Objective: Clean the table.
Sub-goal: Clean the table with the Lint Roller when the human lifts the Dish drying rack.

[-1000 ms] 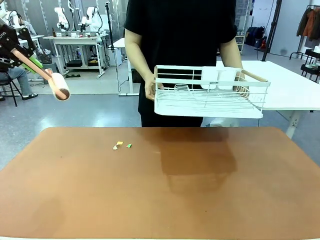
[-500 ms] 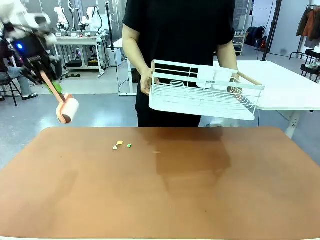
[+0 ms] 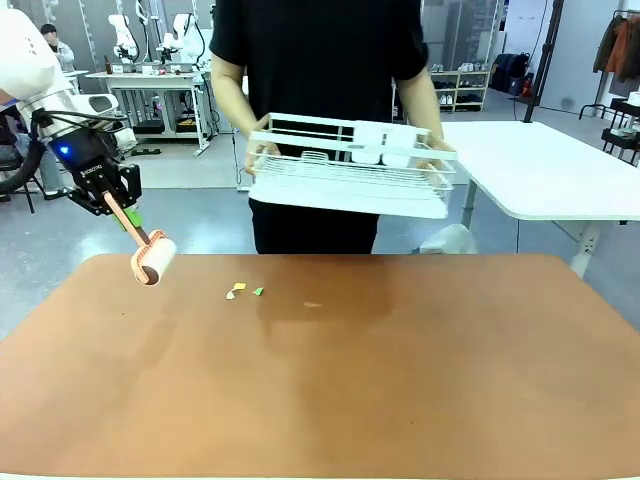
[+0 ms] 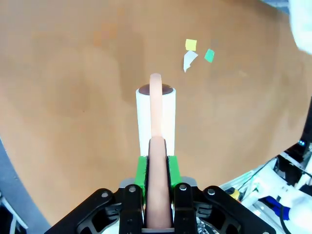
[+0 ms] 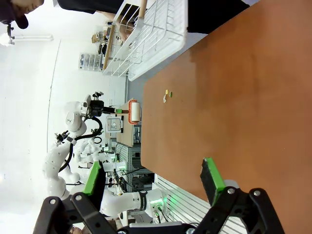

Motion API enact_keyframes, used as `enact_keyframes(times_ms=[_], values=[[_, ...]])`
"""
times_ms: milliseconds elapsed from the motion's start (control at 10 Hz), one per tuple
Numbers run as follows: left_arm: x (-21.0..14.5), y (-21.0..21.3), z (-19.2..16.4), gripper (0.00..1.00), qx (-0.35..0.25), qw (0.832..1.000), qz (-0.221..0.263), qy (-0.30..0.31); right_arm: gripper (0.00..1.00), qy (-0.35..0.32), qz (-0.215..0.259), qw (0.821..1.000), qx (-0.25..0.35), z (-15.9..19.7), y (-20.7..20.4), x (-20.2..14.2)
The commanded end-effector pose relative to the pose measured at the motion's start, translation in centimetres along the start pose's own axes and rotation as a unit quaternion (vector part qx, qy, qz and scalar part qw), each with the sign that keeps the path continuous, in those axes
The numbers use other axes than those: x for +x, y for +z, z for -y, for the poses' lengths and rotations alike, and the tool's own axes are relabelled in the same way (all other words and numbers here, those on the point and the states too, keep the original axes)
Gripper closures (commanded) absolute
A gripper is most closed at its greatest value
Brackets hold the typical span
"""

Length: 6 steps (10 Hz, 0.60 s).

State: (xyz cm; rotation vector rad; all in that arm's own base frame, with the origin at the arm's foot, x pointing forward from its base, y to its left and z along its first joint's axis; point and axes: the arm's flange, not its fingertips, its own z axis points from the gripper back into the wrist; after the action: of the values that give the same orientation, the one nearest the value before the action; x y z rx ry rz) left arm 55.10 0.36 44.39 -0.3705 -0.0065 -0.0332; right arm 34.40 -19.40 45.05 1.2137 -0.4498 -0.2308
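Lint roller (image 3: 152, 262) poised, scraps not yet touched.
My left jaws were clenched on its handle; the table (image 3: 400, 380) lay below them, paper scraps (image 4: 195, 52) ahead and off to one side. I judged it best to press flat and roll slowly. The right jaws hung released.

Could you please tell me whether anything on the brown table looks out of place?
Yes: three small paper scraps, yellow, white and green, lie loose on the table toward its far left, near the lint roller held by the left gripper.
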Motion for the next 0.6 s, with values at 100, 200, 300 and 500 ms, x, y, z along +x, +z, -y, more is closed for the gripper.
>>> enact_keyframes(times_ms=[100, 200, 300, 500], values=[[-0.3, 0.7, 0.6, 0.79, 0.027, 1.000, 0.004, -0.008, 0.00, -0.003, 0.003, 1.000, 0.006, -0.2, 0.0, -0.5], [0.0, 0.1, 0.2, 0.79, 0.010, 1.000, -0.001, -0.007, 0.00, -0.003, 0.003, 1.000, 0.006, -0.2, 0.0, -0.5], [0.9, -2.6, 0.0, 0.79, 0.000, 0.999, 0.003, -0.037, 0.00, -0.003, 0.003, 1.000, 0.006, -0.2, 0.0, -0.5], [2.7, -5.9, 0.4, 0.79, -0.007, 0.997, 0.022, -0.075, 0.00, -0.003, 0.003, 1.000, 0.006, -0.2, 0.0, -0.5]])
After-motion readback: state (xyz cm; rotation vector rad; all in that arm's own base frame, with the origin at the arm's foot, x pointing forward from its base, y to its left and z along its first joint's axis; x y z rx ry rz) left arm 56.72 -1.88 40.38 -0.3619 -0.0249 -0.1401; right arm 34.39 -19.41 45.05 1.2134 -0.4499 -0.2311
